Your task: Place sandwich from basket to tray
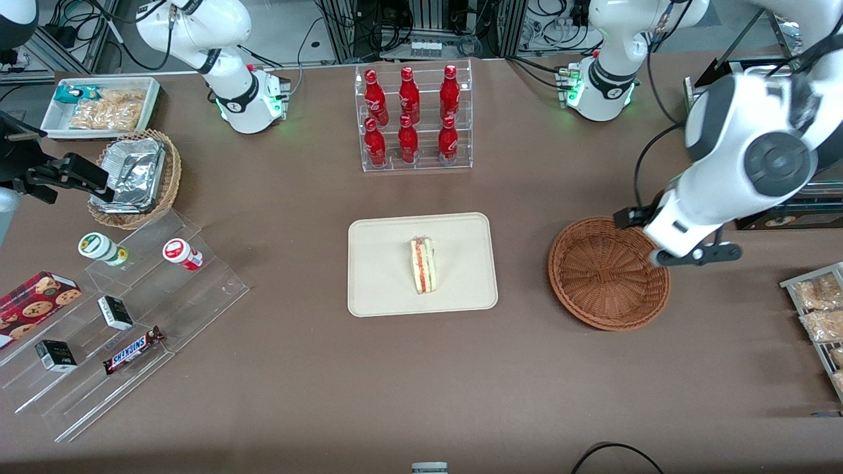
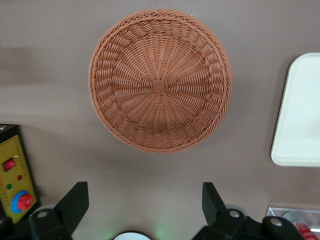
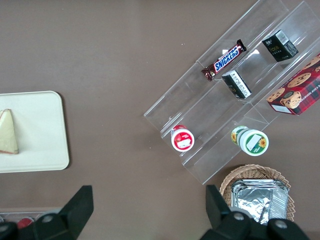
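Lying on its side near the middle of the cream tray [image 1: 454, 289], at the centre of the front frame, the sandwich [image 1: 423, 265] is seen with its striped filling turned upward. The reddish-brown basket [image 1: 609, 273], right of centre, is shown bare on the brown tabletop [image 1: 296, 382]. The claw [image 2: 145, 200] is held above the tabletop just beside the basket, its black fingers [image 2: 74, 202] spread wide with nothing between them.
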Motion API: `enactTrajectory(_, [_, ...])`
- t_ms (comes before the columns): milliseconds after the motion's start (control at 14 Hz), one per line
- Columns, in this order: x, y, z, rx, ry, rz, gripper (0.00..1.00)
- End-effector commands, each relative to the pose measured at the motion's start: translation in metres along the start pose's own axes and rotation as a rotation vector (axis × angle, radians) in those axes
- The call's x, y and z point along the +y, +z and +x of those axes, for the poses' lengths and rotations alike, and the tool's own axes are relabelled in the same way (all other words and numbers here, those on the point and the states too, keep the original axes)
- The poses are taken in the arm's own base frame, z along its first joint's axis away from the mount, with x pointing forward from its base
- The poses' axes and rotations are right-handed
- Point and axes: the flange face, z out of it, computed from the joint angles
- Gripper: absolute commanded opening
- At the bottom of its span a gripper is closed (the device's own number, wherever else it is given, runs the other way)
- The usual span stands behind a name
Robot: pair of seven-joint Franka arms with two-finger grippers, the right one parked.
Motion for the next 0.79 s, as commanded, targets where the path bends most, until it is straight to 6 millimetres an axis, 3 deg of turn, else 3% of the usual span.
enactTrajectory(0, [-0.02, -0.027, -0.031, 0.017, 0.051, -0.006, 1.0])
enactTrajectory(357, [-0.056, -0.056, -0.049, 0.054, 0.107, -0.022, 1.0])
enactTrajectory(714, [-0.084, -0.076, -0.05, 0.104, 0.103, -0.088, 1.0])
